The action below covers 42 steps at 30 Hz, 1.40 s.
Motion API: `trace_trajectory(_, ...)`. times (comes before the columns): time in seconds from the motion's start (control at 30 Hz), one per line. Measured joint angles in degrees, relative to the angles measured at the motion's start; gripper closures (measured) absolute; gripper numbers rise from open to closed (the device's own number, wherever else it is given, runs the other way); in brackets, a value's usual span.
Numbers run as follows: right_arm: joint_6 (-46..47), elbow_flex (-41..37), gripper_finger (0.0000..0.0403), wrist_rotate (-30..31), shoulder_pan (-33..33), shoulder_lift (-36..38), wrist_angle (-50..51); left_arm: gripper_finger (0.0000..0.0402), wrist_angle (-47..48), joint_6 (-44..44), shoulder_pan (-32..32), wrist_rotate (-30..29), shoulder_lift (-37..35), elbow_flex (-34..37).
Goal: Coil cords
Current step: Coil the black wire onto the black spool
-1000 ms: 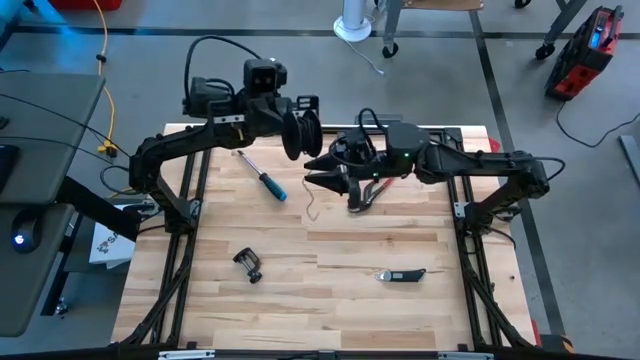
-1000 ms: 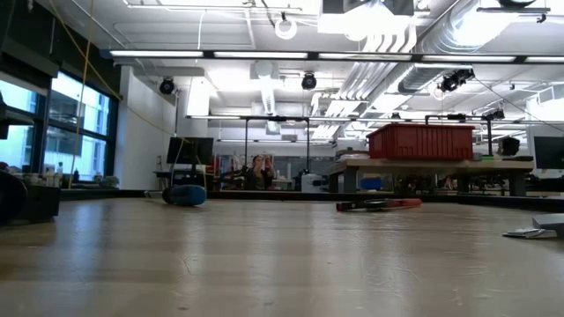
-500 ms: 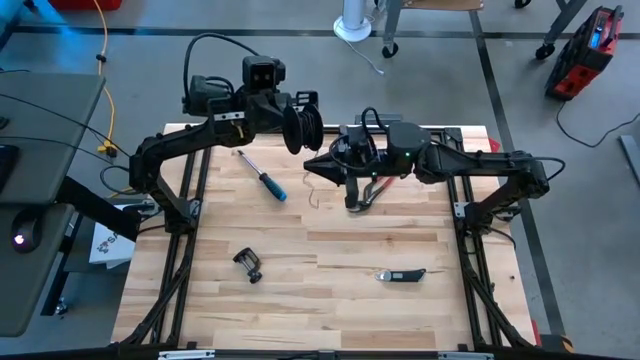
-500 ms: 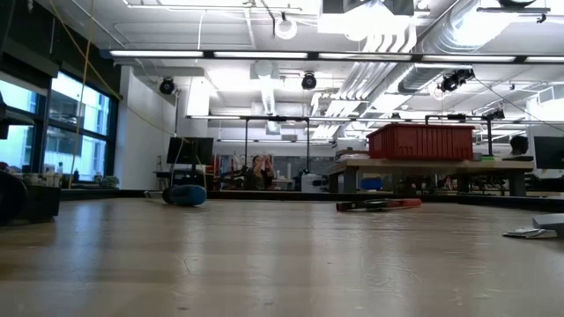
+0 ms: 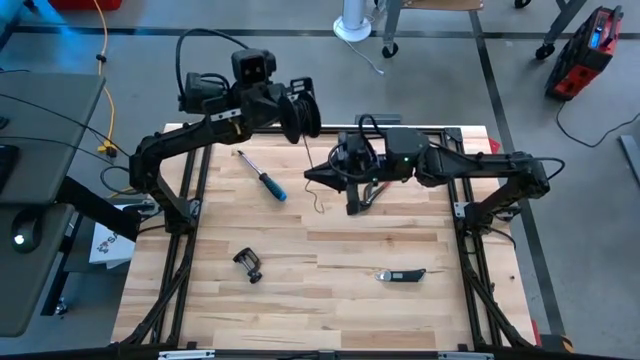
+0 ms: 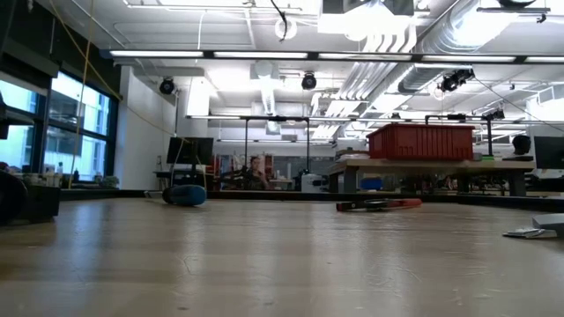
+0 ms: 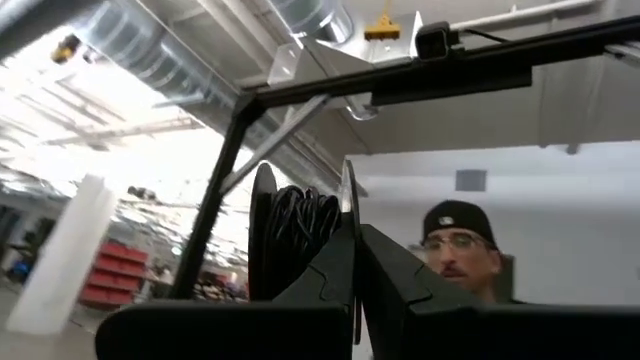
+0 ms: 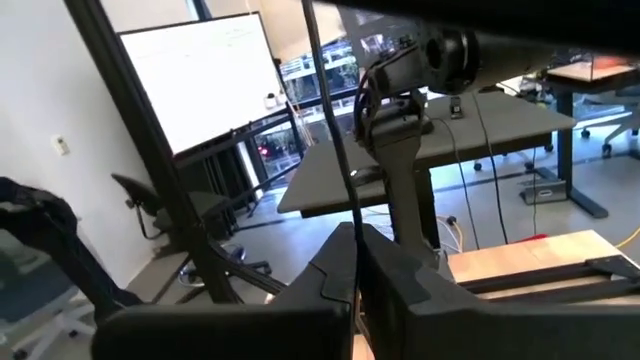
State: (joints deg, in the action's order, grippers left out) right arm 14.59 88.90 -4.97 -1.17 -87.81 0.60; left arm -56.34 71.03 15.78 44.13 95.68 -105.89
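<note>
- Containers: a red bin [image 6: 421, 142] stands on a bench in the room beyond the desk; its contents cannot be made out. No container shows on the desk [image 5: 330, 300] itself.
- Left claw [image 5: 300, 108]: raised above the far side of the desk, left of centre, clenched on the rim of the black reel [image 5: 303, 106]. The left wrist view shows its fingers [image 7: 330, 280] pressed together on one flange of the reel, with dark windings of cord packed between the two discs.
- Cord [image 5: 309, 165]: a hair-thin dark strand runs down from the reel toward the right claw; its loose end curls high above the desk, near the claw tips.
- Right claw [image 5: 312, 176]: held over the far middle of the desk, right of and lower than the reel, tips pointing left. Its fingers are clenched on the cord; the right wrist view shows the strand [image 8: 325, 110] passing between the closed fingers [image 8: 335, 265] and rising away from them.
- Reel and right claw are near each other but apart, joined only by the strand.
- Other items on the desk: a blue-handled screwdriver [image 5: 264, 178] on the far left, red pliers [image 5: 366, 196] under the right arm, a small black clamp [image 5: 248, 264] near left, a black folding knife [image 5: 401, 274] near right.
</note>
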Motion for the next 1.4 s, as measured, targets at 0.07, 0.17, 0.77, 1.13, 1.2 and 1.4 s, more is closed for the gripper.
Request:
trace_trajectory(0.07, 0.2, 0.1, 0.0401, 0.0, 0.0, -0.2, 0.0, 0.0401, 0.2, -1.4, 0.3, -1.2, 0.0, 0.0)
trace_trajectory(0.17, 1.8, 0.1, 0.0402, -1.5, -0.2, -0.4, -0.8, 0.0401, 0.2, -4.8, 1.3, -2.9, 0.0, 0.0)
trace_trajectory(0.77, 3.4, 0.0, 0.0403, -2.4, -5.7, 3.6, 5.7, 0.0401, 37.5, -25.0, 15.0, 11.1, -6.4, -0.1)
trace_trajectory(1.13, 0.4, -0.1, 0.0403, -1.1, -5.5, 11.7, 8.9, 0.0401, 74.6, -37.8, 18.4, 15.3, -12.6, -0.1)
trace_trajectory(1.2, -0.6, -0.1, 0.0403, 0.3, -5.2, 12.9, 9.4, 0.0401, 79.4, -39.8, 18.2, 15.2, -13.3, -0.1)
trace_trajectory(1.4, -2.7, -0.1, 0.0403, 3.3, -3.6, 15.1, 9.0, 0.0401, 84.6, -40.0, 15.4, 15.2, -14.0, -0.1)
